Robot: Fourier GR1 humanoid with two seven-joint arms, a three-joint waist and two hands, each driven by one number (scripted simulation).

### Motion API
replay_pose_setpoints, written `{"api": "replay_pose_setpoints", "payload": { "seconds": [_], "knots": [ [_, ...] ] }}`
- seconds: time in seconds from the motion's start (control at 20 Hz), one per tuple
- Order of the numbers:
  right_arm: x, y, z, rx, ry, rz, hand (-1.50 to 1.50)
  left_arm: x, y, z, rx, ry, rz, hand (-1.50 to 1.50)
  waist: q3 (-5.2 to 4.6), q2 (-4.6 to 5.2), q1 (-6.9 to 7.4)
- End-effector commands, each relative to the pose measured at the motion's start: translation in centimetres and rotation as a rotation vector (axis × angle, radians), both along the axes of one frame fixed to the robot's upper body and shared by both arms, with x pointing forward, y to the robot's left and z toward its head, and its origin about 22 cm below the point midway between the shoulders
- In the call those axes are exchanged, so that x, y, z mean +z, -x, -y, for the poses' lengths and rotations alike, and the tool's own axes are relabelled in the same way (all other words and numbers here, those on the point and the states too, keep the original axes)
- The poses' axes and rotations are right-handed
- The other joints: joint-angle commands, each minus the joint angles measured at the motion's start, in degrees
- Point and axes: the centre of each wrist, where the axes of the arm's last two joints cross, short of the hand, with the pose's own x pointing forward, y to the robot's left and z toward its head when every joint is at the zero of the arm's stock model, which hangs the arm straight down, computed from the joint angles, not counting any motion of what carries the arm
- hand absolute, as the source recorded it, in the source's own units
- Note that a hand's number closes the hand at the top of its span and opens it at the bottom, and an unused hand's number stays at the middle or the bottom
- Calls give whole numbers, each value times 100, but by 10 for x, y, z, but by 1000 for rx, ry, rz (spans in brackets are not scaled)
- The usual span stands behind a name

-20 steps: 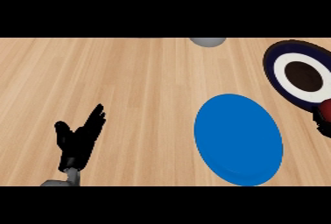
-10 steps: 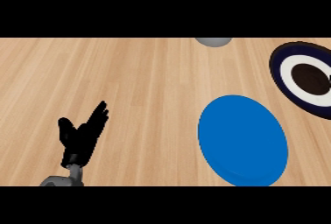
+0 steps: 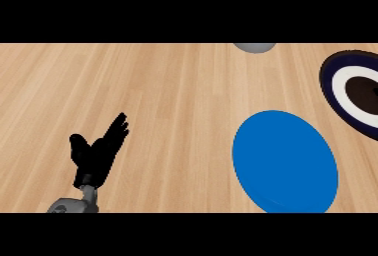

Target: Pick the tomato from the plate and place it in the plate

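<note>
Desk (image 3: 162,90) carries everything in view. One plate (image 3: 284,162) lies flat at lower right, reaching down to the bottom edge. A second plate (image 3: 354,92) sits behind it and further right, cut off by the right edge; the two lie near each other, not touching. A small rounded object (image 3: 255,47) sits at the far edge, half out of view. Left hand (image 3: 100,152) rests low left, fingers straight, well apart from both plates.

The light is bright and even over the whole wooden worktop (image 3: 162,100), with no glare and almost no shadow under the blue plate (image 3: 286,162) or the black left hand (image 3: 100,152), and the round plates look stretched taller than wide.
</note>
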Motion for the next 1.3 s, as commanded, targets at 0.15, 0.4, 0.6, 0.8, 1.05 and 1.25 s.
{"api": "replay_pose_setpoints", "payload": {
  "seconds": [0.15, 0.4, 0.6, 0.8, 1.05, 1.25],
  "knots": [
    [-8, -9, -7, 132, -7, -142, -150, -1, -2, 10, 0, -14, -39, 0, 9, 54, 63],
    [-12, -15, -15, 237, -142, 31, -150, -5, -2, 7, 4, -4, -38, 0, 21, 72, -17],
    [-4, -11, -3, 240, -292, 180, -150, 0, -3, 6, 19, -19, -52, 0, 26, 46, -105],
    [2, 10, 24, 206, -381, 190, -150, -12, 10, -5, 11, 6, -63, 0, 13, 48, -111],
    [2, 46, 57, 296, -451, 146, -150, -13, 20, -2, 20, 4, -70, 0, 21, 6, -159],
    [-9, 65, 66, 409, -472, 131, -150, -5, 8, -13, 46, -11, -63, 0, 31, 21, -230]
  ]
}}
